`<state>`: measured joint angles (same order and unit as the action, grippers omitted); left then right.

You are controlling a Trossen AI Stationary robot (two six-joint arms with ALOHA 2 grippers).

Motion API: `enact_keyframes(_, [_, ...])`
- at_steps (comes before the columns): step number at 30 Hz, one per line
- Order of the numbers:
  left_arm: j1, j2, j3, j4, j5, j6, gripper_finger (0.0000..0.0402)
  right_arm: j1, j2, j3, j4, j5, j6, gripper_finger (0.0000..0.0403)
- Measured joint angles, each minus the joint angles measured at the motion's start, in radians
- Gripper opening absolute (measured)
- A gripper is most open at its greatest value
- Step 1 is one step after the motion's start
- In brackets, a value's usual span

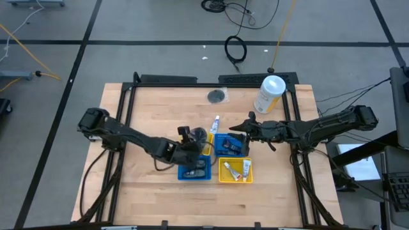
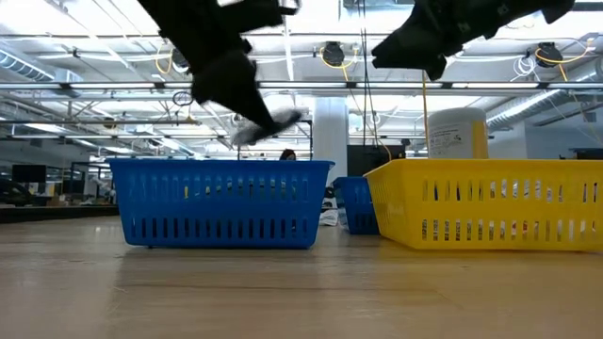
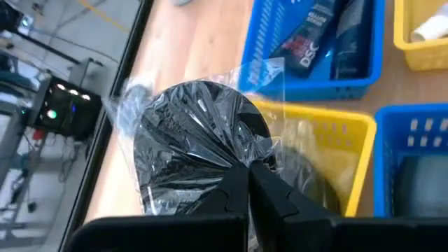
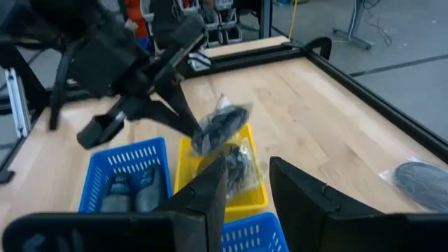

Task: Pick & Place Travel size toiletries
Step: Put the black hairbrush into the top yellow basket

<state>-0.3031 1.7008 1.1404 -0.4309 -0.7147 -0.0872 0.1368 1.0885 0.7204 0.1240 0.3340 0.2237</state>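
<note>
clear-wrapped round packet [image 3: 192, 143] pinched in left claw [image 3: 246, 183] above yellow tray [image 3: 329, 143].

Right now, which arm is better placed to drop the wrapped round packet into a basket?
Left. Its end effector is shut on the wrapped round packet, held above the yellow basket. The right end effector is open and empty, close by.

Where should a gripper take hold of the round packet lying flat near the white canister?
Probably from straight above, pinching the round packet at its rim: it lies flat on the table, offering no tall sides. The right gripper, open, is nearer.
</note>
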Motion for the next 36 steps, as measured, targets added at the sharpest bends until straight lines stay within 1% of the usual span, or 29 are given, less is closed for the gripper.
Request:
enact_keyframes(7, [0.013, 0.1, 0.0, 0.003, 0.015, 0.029, 0.0, 0.0, 0.0, -0.001, 0.0, 0.0, -0.007, 0.0102])
enact_keyframes(11, [0.028, 0.128, 0.0, 0.007, 0.078, 0.022, 0.0001, 0.0, 0.0, -0.001, 0.0, 0.0, -0.008, 0.0102])
enact_keyframes(16, [0.047, 0.131, 0.0, 0.029, 0.188, 0.018, 0.0012, 0.0, 0.0, -0.001, -0.001, 0.0, -0.009, 0.0102])
enact_keyframes(20, [0.057, 0.131, 0.0, 0.035, 0.218, 0.005, 0.0026, 0.0, 0.0, -0.001, -0.002, 0.0, -0.027, 0.0102])
enact_keyframes(24, [0.056, 0.131, 0.0, 0.041, 0.217, -0.002, 0.0053, 0.0, 0.0, -0.001, -0.003, 0.0, -0.027, 0.0102])
enact_keyframes(32, [0.075, 0.131, 0.0, 0.121, 0.218, -0.004, 0.0141, 0.0, 0.0, -0.001, -0.004, 0.0, -0.03, 0.0102])
enact_keyframes(36, [0.092, 0.131, 0.0, 0.14, 0.218, -0.004, 0.0177, 0.0, 0.0, -0.001, -0.005, 0.0, -0.03, 0.0102])
